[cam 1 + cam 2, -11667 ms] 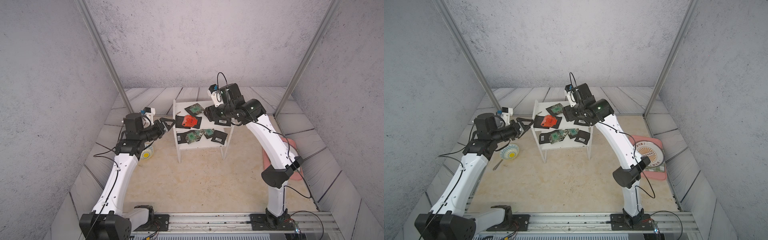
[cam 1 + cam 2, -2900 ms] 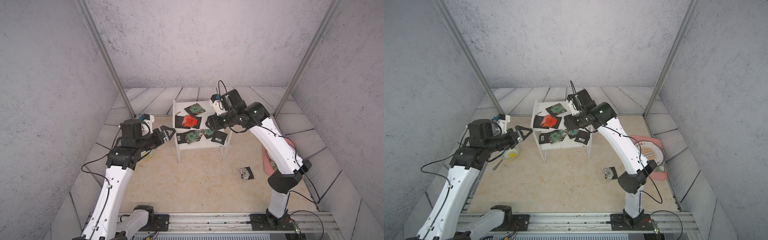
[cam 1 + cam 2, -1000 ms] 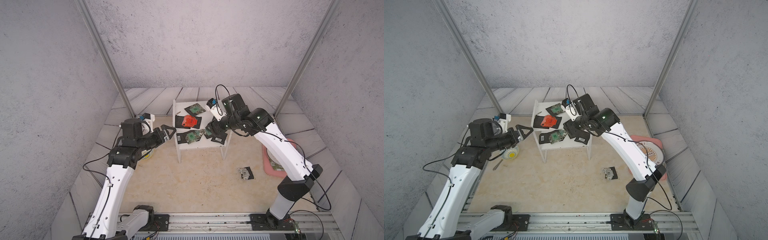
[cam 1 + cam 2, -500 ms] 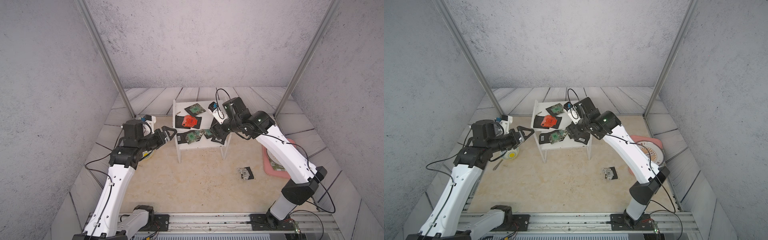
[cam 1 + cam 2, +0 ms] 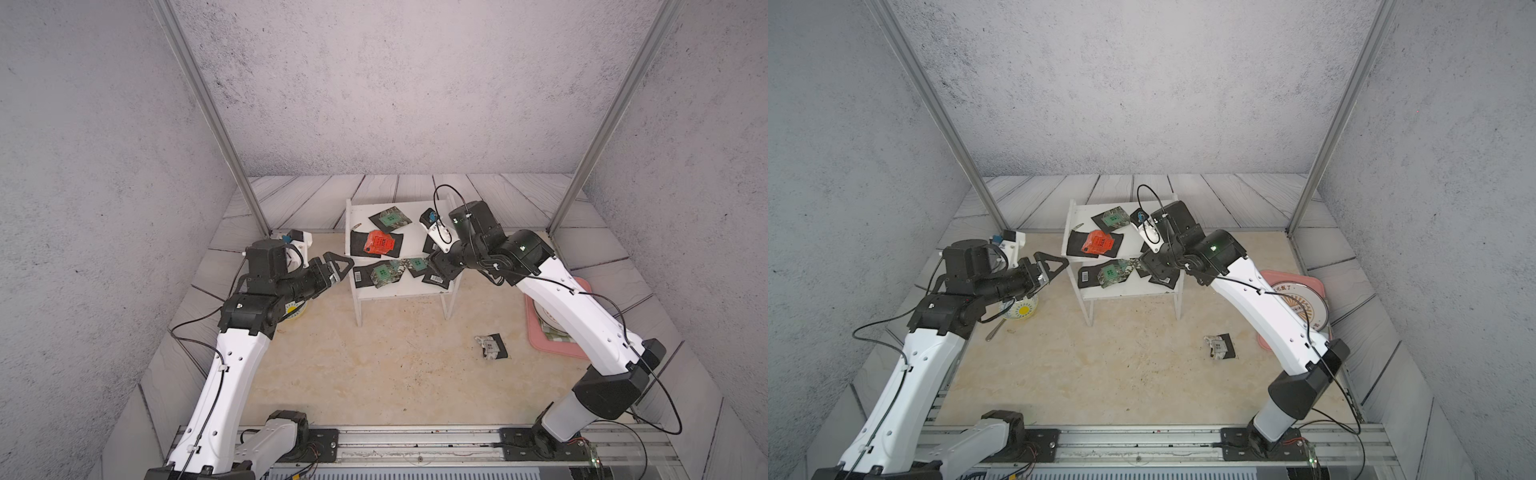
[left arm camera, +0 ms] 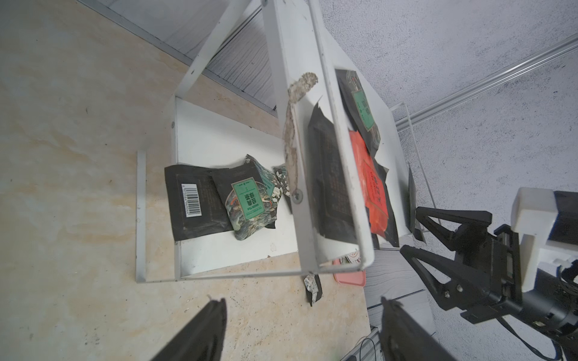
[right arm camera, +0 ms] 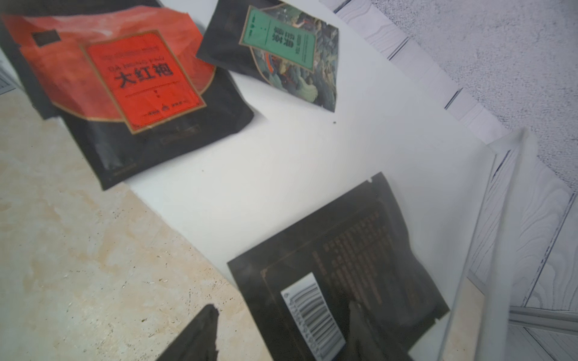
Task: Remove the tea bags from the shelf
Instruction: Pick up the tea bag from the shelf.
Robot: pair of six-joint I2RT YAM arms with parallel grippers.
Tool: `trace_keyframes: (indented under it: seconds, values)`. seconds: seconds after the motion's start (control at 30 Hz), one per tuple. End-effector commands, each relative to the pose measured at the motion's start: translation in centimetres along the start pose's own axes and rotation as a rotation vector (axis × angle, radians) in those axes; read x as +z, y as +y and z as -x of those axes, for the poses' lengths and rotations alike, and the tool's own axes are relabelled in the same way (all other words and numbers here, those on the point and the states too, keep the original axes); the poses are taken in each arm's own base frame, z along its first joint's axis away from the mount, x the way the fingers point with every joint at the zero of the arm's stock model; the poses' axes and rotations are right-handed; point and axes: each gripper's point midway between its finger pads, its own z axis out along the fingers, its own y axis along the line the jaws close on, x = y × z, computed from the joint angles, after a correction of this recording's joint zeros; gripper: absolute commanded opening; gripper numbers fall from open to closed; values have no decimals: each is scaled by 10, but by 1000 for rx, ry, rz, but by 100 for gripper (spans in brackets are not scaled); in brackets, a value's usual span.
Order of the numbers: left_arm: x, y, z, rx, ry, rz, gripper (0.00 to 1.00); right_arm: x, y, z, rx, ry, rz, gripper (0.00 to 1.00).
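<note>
**Both grippers open at the shelf; one tea bag on the floor**

The left gripper (image 5: 341, 266) hovered with its jaws spread wide and empty, just outside the left side panel of the shelf (image 5: 409, 287). Straight ahead of these jaws, in the left wrist view, the lower board's tea bags (image 6: 247, 200) lay overlapping: a black one showing a barcode and green-labelled ones.

The right gripper (image 7: 281, 306) stood at the front corner of the upper board, jaws apart and clamping nothing. A black barcode tea bag (image 7: 359, 250) lay flat on that board with its near corner between the jaws. Whether a finger (image 7: 359, 325) touched it could not be told.

Farther ahead of the right jaws lay the red-orange tea bag (image 7: 140, 78) on top of a black one. Beyond it was a green-labelled tea bag (image 7: 281, 47). One crumpled tea bag (image 5: 492, 347) lay on the floor, behind and below the right jaws, near the pink tray (image 5: 559, 350).
</note>
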Motion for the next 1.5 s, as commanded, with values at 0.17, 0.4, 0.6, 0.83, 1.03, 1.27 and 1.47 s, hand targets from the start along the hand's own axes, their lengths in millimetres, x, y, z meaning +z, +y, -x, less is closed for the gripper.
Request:
trace_keyframes:
  seconds: [0.17,0.4,0.6,0.83,1.03,1.27,1.47]
  values:
    - [5,1,-2,5,7,-14,81,-12,6,-6,21,-14,18,51]
    - [2,0,-3,7,4,-16,81,-26,8,6,37,-70,40,32]
    - [2,-1,-3,3,4,-17,81,-38,9,16,40,-101,64,16]
    - [3,0,-3,3,6,-18,81,-42,10,21,37,-124,73,12]
    - [5,2,-4,-1,10,-14,81,-48,10,31,41,-168,82,3]
    - [5,1,-2,2,5,-16,81,-61,7,55,48,-250,83,0]
    - [4,-2,1,7,0,-20,81,-78,4,74,78,-337,88,0]
